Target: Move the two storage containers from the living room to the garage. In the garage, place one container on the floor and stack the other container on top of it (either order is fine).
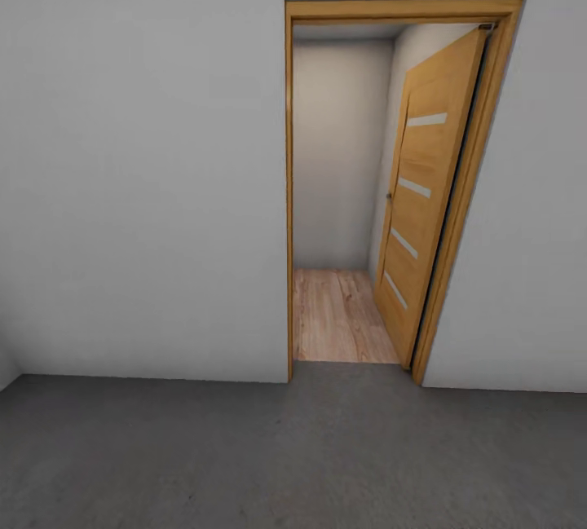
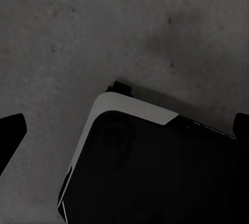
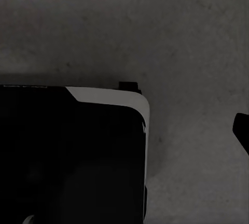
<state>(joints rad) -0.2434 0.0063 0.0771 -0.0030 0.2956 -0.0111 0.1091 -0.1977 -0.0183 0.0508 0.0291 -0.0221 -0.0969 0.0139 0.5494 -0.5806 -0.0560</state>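
You are standing on the dark grey floor (image 1: 244, 456) of the garage, facing a white wall (image 1: 139, 187) with a wood-framed doorway (image 1: 289, 187). The door (image 1: 428, 195) is swung open into the passage beyond, where light wood-plank flooring (image 1: 338, 317) begins at the threshold.

The two storage containers are not to be seen from here. Whether either already sits in the garage cannot be told; the living room, judged from the task, lies somewhere through that doorway.

Left tool (image 2: 124, 130): dark fingertips (image 2: 11, 130) sit at opposite edges of its wrist view, wide apart, with nothing between them; it stands open and empty. Right tool: one fingertip (image 3: 241, 130) shows at the edge of its wrist view, and you cannot tell its state from that.

Handling, as a judgement: lidless bins with low straight walls should be light and stiff but too broad for one tool across the body. Take hold over a wall rim, or one tool on each short wall, and keep the bin level.

The head view gives you the doorway and route. The wrist views give the mottled concrete directly beneath, plus the robot's base (image 2: 155, 167) with its white-edged corner (image 3: 104, 156), which the head view leaves out.
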